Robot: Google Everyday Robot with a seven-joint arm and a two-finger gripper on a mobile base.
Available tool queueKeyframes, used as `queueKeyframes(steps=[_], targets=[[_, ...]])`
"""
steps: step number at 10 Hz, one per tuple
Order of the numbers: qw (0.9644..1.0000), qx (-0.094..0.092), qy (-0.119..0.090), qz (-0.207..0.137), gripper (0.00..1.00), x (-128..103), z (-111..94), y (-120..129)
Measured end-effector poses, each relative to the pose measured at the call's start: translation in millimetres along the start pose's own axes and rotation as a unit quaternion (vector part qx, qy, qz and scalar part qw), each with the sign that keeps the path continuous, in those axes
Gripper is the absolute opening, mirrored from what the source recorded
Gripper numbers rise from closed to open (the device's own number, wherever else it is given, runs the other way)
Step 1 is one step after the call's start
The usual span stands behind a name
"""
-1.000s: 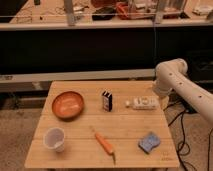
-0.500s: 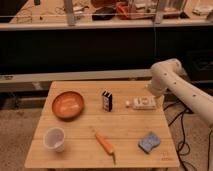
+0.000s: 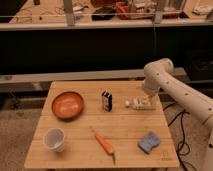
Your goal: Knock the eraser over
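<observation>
Your gripper [image 3: 142, 102] sits low at the back right of the table [image 3: 125, 131], near the upright eraser [image 3: 106, 99]; whether it is clenched cannot be told.

Wooden table [image 3: 125, 125], bowl [image 3: 67, 104], upright eraser [image 3: 106, 100], white oblong [image 3: 138, 104], cup [image 3: 54, 139], carrot [image 3: 105, 144], sponge [image 3: 149, 142], end effector [image 3: 147, 98] by the oblong

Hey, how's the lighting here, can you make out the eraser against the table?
Camera view: warm, even light on the wooden table; the black eraser stands out clearly, upright, with little shadow; behind the table it is dark; the gripper, at the table's far right edge by the white oblong object, blends with it, pale on pale.
</observation>
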Motion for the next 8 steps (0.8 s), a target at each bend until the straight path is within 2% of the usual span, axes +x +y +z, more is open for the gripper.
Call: queueKeyframes(steps=[2,5,8], targets=[[1.0,0.002,-0.003,-0.009,0.8,-15,2,-12],[0.9998,0.004,0.001,-0.02,0.8,-18,6,-19],[0.9995,0.009,-0.005,-0.031,0.8,-35,9,-34]])
